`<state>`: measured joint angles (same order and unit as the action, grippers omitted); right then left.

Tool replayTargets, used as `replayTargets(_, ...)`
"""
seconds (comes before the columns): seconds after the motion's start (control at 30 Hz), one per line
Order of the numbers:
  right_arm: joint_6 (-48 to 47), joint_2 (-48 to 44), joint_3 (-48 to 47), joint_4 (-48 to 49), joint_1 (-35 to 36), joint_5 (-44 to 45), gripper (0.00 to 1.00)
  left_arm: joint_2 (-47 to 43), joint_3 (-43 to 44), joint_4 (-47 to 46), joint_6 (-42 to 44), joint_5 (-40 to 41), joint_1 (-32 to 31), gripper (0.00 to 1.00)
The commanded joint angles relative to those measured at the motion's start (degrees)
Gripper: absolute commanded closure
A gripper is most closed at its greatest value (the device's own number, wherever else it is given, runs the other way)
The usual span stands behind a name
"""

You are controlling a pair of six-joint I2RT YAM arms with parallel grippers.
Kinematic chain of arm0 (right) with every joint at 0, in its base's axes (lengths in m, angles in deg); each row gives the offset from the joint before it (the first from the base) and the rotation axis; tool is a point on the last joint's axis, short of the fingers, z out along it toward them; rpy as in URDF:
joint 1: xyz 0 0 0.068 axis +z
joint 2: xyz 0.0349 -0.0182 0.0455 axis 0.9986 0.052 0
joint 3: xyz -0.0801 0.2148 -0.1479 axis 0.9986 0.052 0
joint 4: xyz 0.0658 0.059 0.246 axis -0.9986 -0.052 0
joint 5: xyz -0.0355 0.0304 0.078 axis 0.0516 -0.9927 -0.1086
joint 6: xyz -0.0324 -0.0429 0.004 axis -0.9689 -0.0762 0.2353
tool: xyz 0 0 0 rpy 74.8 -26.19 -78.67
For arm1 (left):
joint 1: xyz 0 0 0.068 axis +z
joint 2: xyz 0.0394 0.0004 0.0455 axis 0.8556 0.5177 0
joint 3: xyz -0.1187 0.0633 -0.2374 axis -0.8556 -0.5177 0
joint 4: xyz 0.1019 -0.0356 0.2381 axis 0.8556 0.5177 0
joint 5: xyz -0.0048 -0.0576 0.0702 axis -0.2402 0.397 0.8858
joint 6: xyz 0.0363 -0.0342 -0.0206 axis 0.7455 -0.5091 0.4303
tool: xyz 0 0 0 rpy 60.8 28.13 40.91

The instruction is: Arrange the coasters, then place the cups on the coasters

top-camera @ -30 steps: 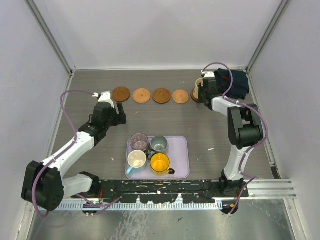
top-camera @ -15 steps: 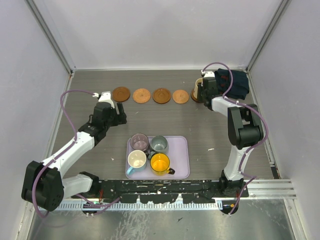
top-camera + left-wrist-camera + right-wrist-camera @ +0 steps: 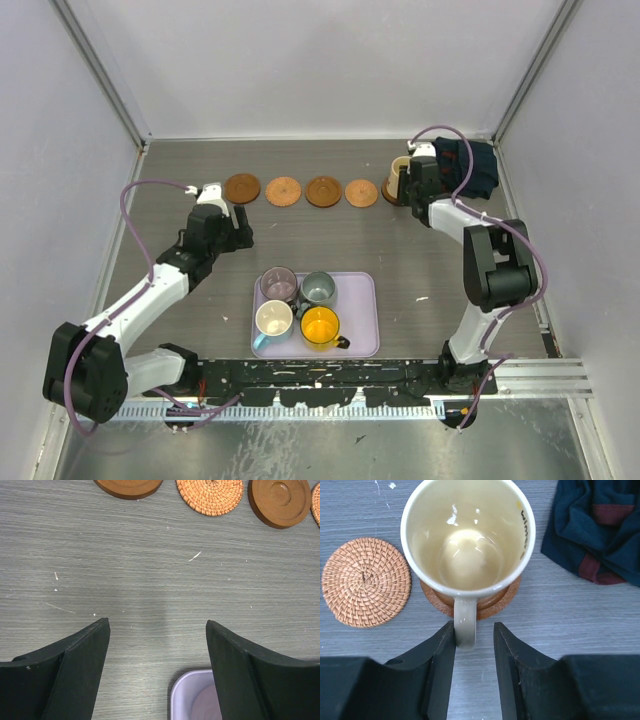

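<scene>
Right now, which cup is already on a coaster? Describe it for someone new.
Follow the far row of coasters to its right end, beside the dark blue cloth. The pale cream mug stands there on a brown coaster; the other four mugs sit in the lavender tray.

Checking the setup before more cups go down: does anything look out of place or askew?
Only the crumpled dark blue cloth, bunched close beside the cream mug on its coaster at the far right. Nothing looks spilled or tipped.
</scene>
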<state>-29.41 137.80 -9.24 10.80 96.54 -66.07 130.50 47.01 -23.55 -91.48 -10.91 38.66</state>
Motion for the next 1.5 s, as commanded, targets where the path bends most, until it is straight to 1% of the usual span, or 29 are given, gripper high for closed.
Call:
replayTargets(0.0,1.6,-7.08,2.1,1.06,-0.03,1.7,0.58,-2.65,-0.16,-2.35,-0.79,-0.82,0.29,0.21)
replayTargets(0.07,2.34,-9.96,4.23,0.63,0.05,3.98,0.58,-3.23,-0.41,-2.27,-0.81,-1.07,0.25,0.21)
replayTargets(0.17,4.42,-15.34,7.84,-0.55,0.13,5.22,0.55,-4.06,-0.86,-2.13,-0.68,-1.67,0.25,0.21)
replayTargets(0.23,7.41,-20.45,9.84,-3.1,0.18,4.8,0.54,-4.49,-1.13,-2.02,-0.36,-2.41,0.24,0.2)
replayTargets(0.4,11.44,-31.43,15.41,-7.74,0.99,-6.46,0.51,-4.59,-1.31,-0.63,-0.36,-4.73,0.18,0.19)
replayTargets(0.47,12.71,-34.73,16.77,-10.77,1.94,-9.33,0.5,-4.88,-1.59,-0.59,-0.37,-6.36,0.19,0.19)
replayTargets(0.57,12.44,-38.99,18.08,-16.27,7.17,-8.94,0.5,-5.59,-2.2,-0.6,-0.37,-8.88,0.06,0.18)
replayTargets(0.67,10.96,-41.59,18.53,-21.36,16.26,-4.3,0.48,-6.05,-2.82,-0.39,-0.16,-10.69,-0.57,0.18)
replayTargets(0.77,12.78,-41.8,18.12,-24.98,22.7,-4.31,0.47,-6.16,-2.86,0.2,0.36,-11.73,-2.35,0.18)
replayTargets(0.87,15.32,-42.12,18.74,-25.32,26.64,-6.48,0.47,-6.21,-2.77,1.13,0.75,-11.56,-5.1,0.18)
replayTargets(1.07,17.68,-41.23,18.67,-24.4,31.42,-8.65,0.47,-6.93,-2.87,2.88,0.85,-9.93,-9.38,0.18)
replayTargets(1.47,17.45,-33.51,16.89,-21.79,37.46,-8.99,0.47,-8.66,-2.55,5.17,0.57,-9.59,-10.29,0.18)
